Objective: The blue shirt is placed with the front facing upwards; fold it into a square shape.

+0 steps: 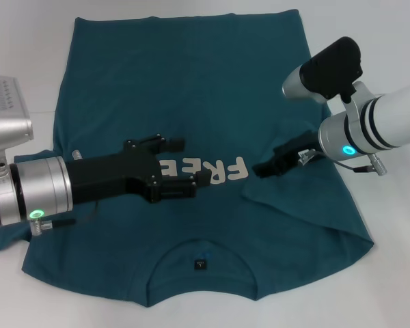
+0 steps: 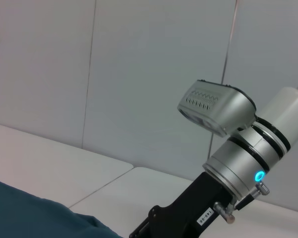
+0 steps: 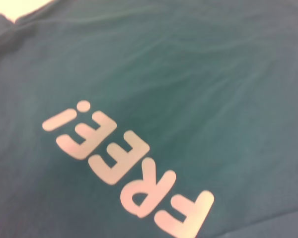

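The blue shirt (image 1: 191,89) lies flat on the white table (image 1: 389,287), front up. Its long axis runs from twelve o'clock to six o'clock in my head view: the hem is at the far twelve o'clock edge, and the collar with its small dark neck label (image 1: 201,264) is nearest me at six o'clock. The white "FREE!" lettering (image 1: 215,171) reads upside down from where I look. The sleeve on my right side is folded inward over the body, leaving a slanted edge towards four o'clock.

My left gripper (image 1: 184,167) reaches in from nine o'clock, well above the chest, its black fingers apart, one above and one below the end of the lettering. They hold nothing. My right gripper (image 1: 263,169) comes in from three o'clock and sits at the folded sleeve edge, just beside the start of the lettering; I cannot tell whether its fingers are apart or together.

My right wrist view shows only cloth and the lettering (image 3: 134,168) close up, with soft wrinkles, a sliver of table at one corner and none of my fingers. My left wrist view shows what the head view does not, the pale wall panels (image 2: 139,74) behind the table, and also a corner of the shirt (image 2: 30,215) and my other arm's silver wrist with its blue light.
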{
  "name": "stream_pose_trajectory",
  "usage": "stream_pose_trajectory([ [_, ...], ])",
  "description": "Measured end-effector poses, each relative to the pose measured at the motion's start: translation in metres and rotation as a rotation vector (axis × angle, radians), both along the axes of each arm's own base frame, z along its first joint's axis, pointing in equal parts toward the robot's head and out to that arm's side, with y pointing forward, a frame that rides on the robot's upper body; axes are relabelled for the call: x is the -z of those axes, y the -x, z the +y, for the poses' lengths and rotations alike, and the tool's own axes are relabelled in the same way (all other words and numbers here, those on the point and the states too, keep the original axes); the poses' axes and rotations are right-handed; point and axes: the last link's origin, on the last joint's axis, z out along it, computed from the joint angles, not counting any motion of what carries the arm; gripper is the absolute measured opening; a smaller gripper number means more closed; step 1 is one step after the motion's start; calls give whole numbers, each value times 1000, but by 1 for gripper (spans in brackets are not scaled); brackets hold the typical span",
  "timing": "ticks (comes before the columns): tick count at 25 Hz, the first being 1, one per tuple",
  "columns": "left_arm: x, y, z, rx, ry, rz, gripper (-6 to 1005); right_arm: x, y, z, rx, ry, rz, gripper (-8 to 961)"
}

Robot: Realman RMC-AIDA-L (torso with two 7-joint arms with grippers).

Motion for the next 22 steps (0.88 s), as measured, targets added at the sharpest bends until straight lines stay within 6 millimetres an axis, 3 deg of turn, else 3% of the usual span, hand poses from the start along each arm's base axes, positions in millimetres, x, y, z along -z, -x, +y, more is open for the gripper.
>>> stream_pose_trajectory([
  [5, 0, 0, 0, 1, 0, 0, 917, -10, 4, 5, -7, -32, 18, 735],
  [14, 1, -2, 2, -5, -5, 2, 917, -61, 10, 0, -148, -118, 186, 930],
  [22, 0, -3, 4, -28, -8, -20, 916, -92, -14, -38, -378, -113, 338, 930],
])
